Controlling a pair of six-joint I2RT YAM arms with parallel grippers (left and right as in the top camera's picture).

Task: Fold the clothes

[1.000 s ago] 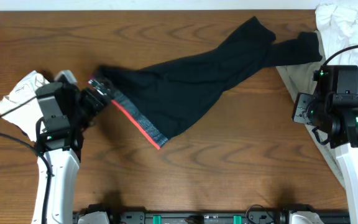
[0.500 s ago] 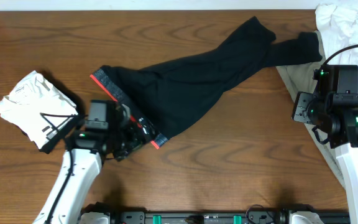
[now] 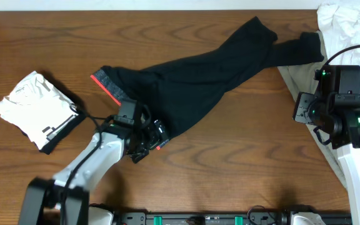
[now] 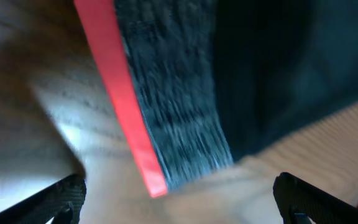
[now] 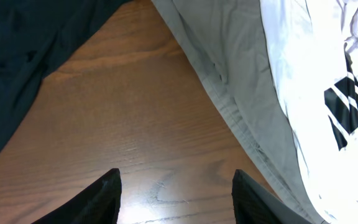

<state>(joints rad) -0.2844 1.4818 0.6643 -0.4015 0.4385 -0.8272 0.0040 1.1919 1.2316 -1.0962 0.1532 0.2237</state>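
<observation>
Fingers [image 4: 58,196] of the left gripper [image 4: 179,199] stand spread wide, released, with nothing clasped. Just ahead of them and between their tips lies the end corner of the grey waistband [image 4: 179,112], its red lining [image 4: 120,93] turned up on the side of the left finger; the view is blurred, so contact cannot be confirmed. Beyond the waistband the black trousers [image 3: 192,75] run away from the fingertips, flat on the table [image 3: 230,181], legs narrowing at the far end. Left of this gripper, well apart, sits a folded white garment [image 3: 36,109]. The right gripper [image 5: 176,202] holds its fingers [image 5: 101,199] parted over bare wood, grasping nothing; a khaki cloth [image 5: 229,74] lies ahead of its right finger, a white cloth [image 5: 309,62] over that, and the trouser legs lie ahead to the left. Assessment: the trousers look light, limp and unbreakable, likely to sag and crease when lifted. The ribbed waistband appears the thickest, firmest edge, so its corner is the sound place to pinch, deep enough that thin cloth does not slip out.
</observation>
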